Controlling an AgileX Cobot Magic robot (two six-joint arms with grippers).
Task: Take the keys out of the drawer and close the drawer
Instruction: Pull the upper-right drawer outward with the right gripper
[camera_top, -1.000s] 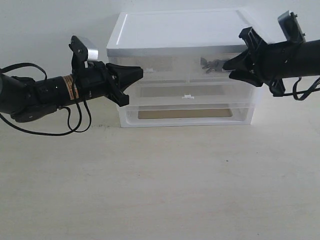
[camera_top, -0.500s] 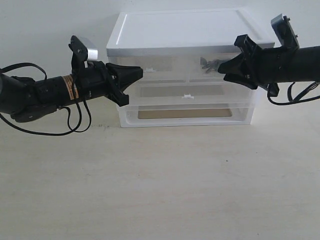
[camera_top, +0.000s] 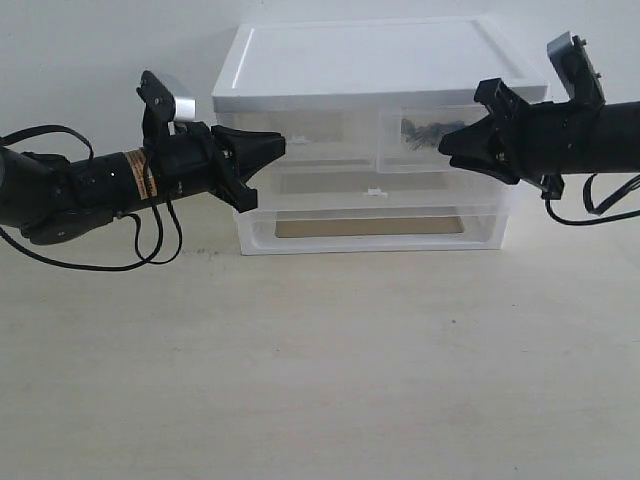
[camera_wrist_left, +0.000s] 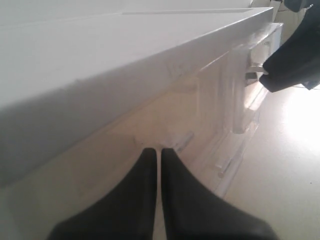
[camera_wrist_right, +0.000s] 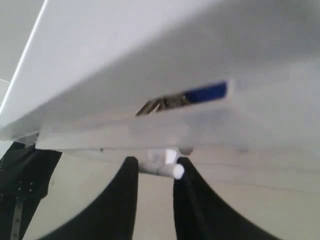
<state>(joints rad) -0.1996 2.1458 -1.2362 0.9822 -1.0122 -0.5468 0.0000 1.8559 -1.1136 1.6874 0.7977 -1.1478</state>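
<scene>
The fingers of my right gripper (camera_wrist_right: 156, 167) sit narrow around the tiny tab handle (camera_wrist_right: 170, 162) of the drawer (camera_top: 420, 155), clamped or not I cannot tell, so I fear a pull slipping off that stub and leaving the keys (camera_top: 425, 128) inside, upper right of the exterior frame, while my left gripper (camera_wrist_left: 159, 150) idles with its fingers pressed together.

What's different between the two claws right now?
The left claw is pinched shut on nothing; the right claw grips the white tab of the small drawer. The left claw points at the cabinet's left top drawer, the right claw at the one holding the keys. Both are black and reach in sideways.
</scene>
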